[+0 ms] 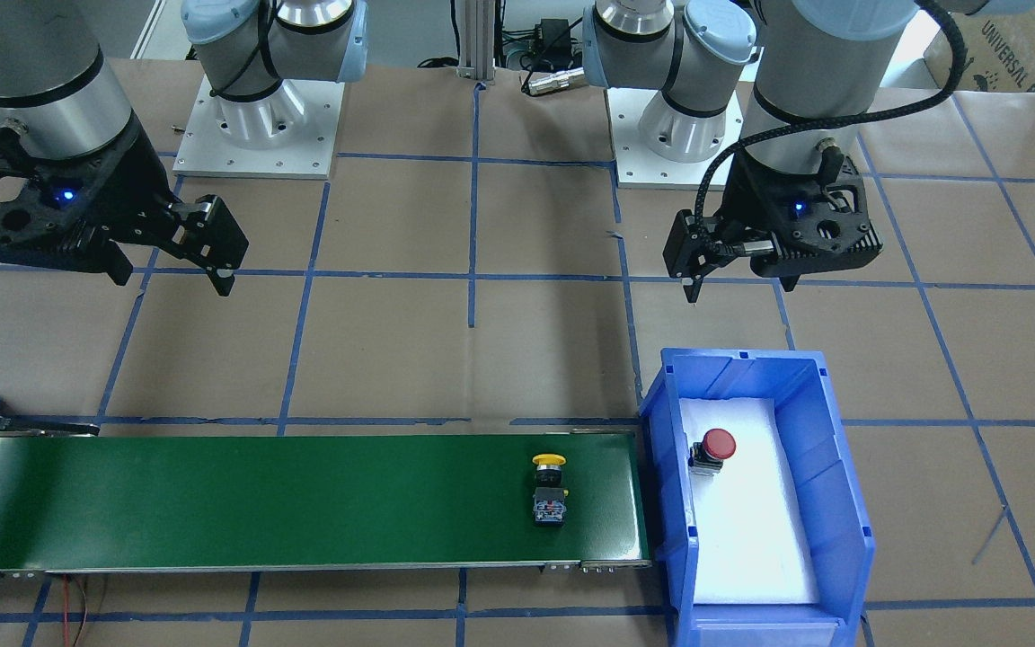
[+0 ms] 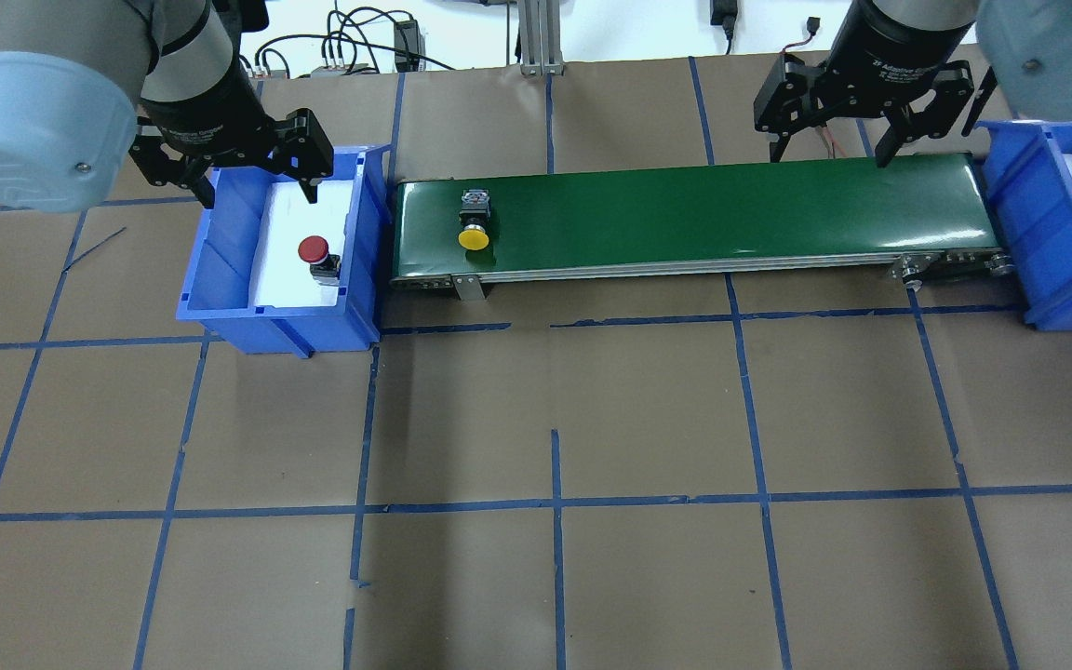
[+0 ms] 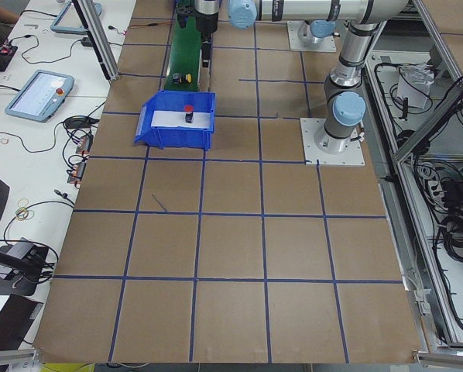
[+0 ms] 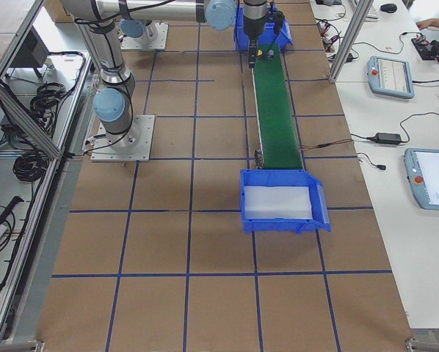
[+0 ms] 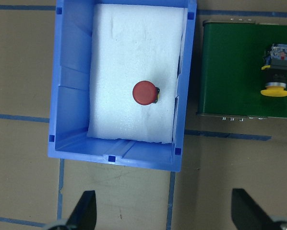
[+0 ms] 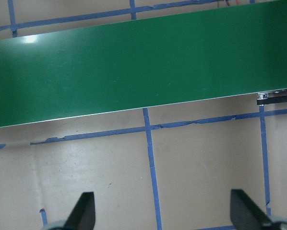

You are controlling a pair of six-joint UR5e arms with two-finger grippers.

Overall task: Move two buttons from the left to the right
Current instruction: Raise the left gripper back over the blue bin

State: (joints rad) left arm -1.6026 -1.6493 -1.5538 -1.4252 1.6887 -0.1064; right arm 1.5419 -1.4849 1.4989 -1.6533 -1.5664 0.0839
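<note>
Just off the green belt's (image 2: 731, 214) left end, my left pincer (image 2: 259, 186) hangs spread and empty above the blue bin (image 2: 220, 312), where I see the red button (image 2: 315, 253) on white foam (image 2: 285, 219). The yellow button (image 2: 474, 223) lies on the belt nearby, and my right pincer (image 2: 829, 151), also spread, hangs by its other end.

Robot lab: conveyor (image 2: 685, 214), teach pendants (image 4: 392, 75)

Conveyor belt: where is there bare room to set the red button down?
The belt is bare all the way from the yellow button to its end by the right bin. The only crowded spot is the end beside the left bin, where that button lies. The right gripper hangs high near the far end.
</note>
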